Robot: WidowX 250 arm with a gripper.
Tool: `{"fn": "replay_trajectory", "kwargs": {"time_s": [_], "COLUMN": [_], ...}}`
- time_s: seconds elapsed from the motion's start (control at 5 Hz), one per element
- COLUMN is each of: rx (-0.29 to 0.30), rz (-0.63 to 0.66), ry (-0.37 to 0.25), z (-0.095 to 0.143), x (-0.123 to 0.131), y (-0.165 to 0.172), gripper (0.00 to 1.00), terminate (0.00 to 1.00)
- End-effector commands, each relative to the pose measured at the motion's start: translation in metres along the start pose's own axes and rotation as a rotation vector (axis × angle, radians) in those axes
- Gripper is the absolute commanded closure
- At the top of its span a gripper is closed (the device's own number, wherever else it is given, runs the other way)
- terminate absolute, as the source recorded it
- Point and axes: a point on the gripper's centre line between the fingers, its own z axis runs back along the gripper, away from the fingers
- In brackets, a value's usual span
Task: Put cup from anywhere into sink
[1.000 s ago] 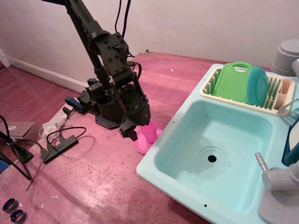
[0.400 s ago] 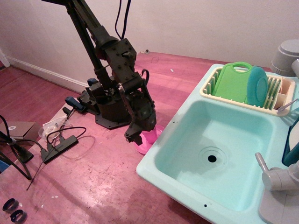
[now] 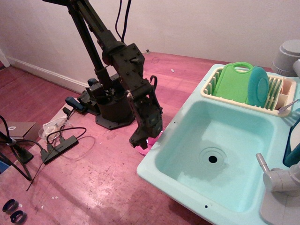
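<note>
The pink cup (image 3: pixel 153 139) stands on a flat pink plate (image 3: pixel 143 151) on the reddish floor, just left of the mint-turquoise sink (image 3: pixel 187 140). My gripper (image 3: pixel 139 142) points down over the cup and covers most of it; only a pink sliver shows at its right side. The dark fingers blend with the wrist, so I cannot tell how the jaws stand or whether they touch the cup. The sink basin holds nothing, and its dark drain hole (image 3: pixel 213 159) shows.
A cream dish rack (image 3: pixel 208 91) behind the basin holds a green cutting board (image 3: pixel 233 82) and a teal plate (image 3: pixel 258 86). A grey faucet (image 3: pixel 276 178) stands at the sink's right. The arm's base (image 3: pixel 110 115), cables and a power strip (image 3: pixel 58 146) lie to the left.
My gripper has moved right and down, from beside the cup's left side to over it. The cup, well visible earlier, is now mostly hidden. Cup and plate have not moved.
</note>
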Motion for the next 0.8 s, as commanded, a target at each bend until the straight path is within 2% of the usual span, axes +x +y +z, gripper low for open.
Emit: {"fn": "replay_trajectory", "kwargs": {"time_s": [0.0, 0.6], "rx": [0.006, 0.025], "rz": [-0.026, -0.148], "ry": [-0.028, -0.02], "z": [0.008, 0.011], "x": [0.012, 0.033], "y": [0.005, 0.004], "gripper": [1.0, 1.0], "terminate": [0.0, 0.0]}}
